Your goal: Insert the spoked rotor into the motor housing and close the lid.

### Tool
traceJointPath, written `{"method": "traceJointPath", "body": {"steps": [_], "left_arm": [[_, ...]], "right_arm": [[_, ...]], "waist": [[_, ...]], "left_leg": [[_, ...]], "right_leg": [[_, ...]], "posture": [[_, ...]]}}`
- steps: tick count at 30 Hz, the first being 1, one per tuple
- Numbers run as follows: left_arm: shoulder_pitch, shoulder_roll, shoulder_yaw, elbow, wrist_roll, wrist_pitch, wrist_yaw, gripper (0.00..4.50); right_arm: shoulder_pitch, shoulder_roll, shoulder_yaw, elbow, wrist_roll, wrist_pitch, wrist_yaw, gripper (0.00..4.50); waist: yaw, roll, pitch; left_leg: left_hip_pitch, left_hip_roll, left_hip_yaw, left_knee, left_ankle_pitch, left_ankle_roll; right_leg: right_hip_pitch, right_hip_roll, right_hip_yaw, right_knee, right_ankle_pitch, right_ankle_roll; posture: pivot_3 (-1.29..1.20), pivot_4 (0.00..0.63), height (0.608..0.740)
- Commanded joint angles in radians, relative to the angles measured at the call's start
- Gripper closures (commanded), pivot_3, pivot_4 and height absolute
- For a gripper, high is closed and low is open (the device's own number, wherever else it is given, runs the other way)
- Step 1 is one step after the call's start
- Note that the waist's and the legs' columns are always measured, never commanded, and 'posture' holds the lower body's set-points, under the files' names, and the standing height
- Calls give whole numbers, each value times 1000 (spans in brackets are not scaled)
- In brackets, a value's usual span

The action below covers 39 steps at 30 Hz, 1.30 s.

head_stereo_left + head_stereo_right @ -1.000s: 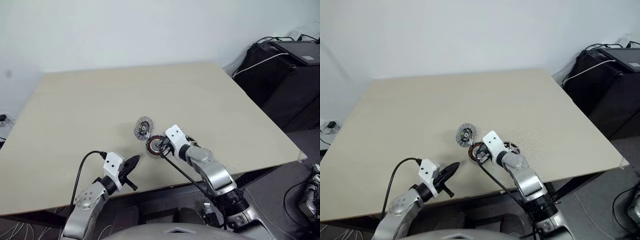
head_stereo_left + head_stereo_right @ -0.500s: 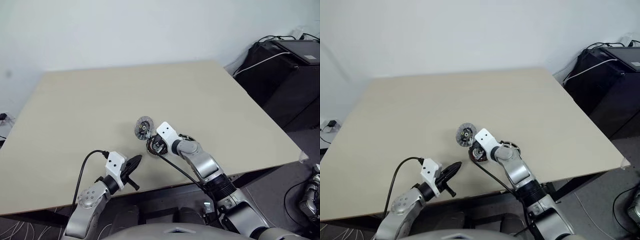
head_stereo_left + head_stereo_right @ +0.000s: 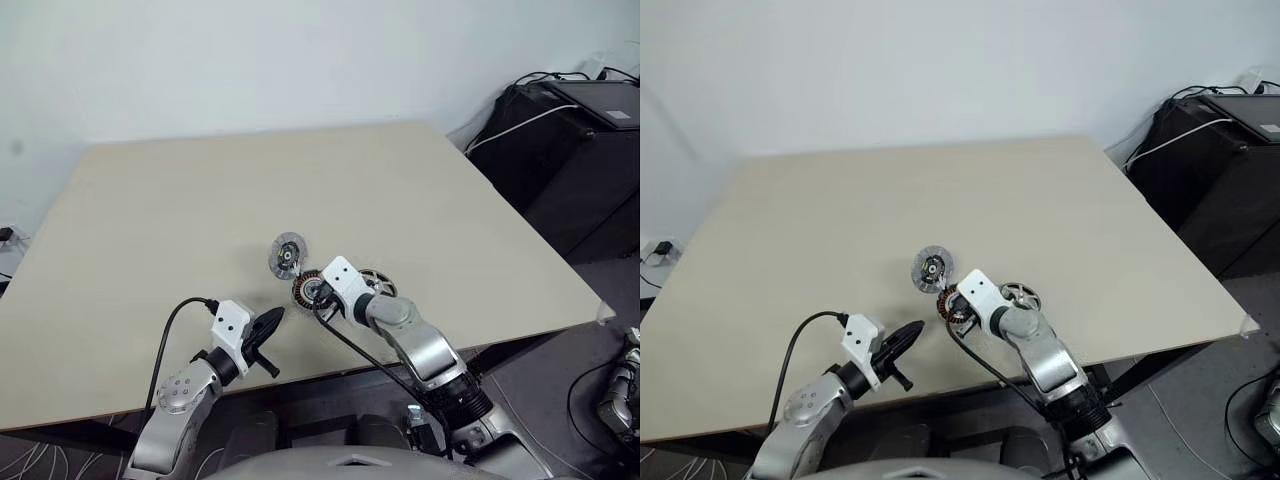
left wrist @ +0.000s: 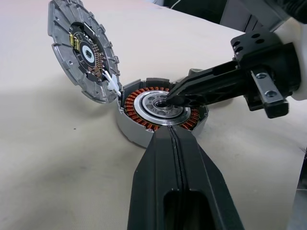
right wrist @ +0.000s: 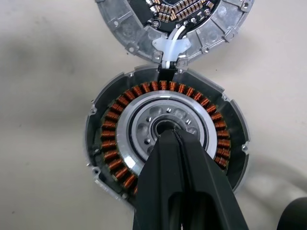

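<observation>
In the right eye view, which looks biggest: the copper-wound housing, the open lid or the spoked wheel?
1. and 2. The lid and the spoked rotor look about alike, so I won't rank them.
The motor housing is partly hidden behind the right gripper, so its size is unsure.

A pale beige table [image 3: 150, 200] carries 3 parts near its front edge: the motor housing [image 3: 954, 303], the lid [image 3: 932, 268] propped tilted against it, and the spoked rotor [image 3: 1020, 296] just beside.
</observation>
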Motion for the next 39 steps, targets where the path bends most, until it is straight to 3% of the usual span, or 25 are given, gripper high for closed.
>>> {"method": "traceJointPath", "body": {"steps": [1, 17, 29, 39], "left_arm": [[-18, -2, 1, -1, -8, -1, -5, 4500], [-12, -1, 5, -10, -8, 9, 1, 4500], [3, 0, 17, -12, -9, 6, 11, 4500], [-20, -4, 12, -4, -6, 9, 7, 4500]], "right_arm": [[-4, 0, -30, -47, 10, 10, -8, 4469], [-80, 88, -56, 52, -3, -70, -70, 4469], [88, -6, 22, 16, -8, -32, 6, 4469], [22, 48, -137, -88, 29, -108, -84, 4469]], "waist": [[0, 0, 0], [0, 0, 0], [0, 0, -9], [1, 3, -9]], "left_leg": [[0, 0, 0, 0, 0, 0], [0, 4, 0, 0, 2, -3], [0, 5, 0, 0, 1, -2], [0, 7, 0, 1, 2, -4]], "right_leg": [[0, 0, 0, 0, 0, 0], [0, 5, 0, 0, 2, -3], [0, 5, 0, 0, 2, -3], [-1, 6, 1, 0, 4, -6]], "posture": [[0, 0, 740], [0, 0, 740], [0, 0, 740], [0, 0, 740]]}}
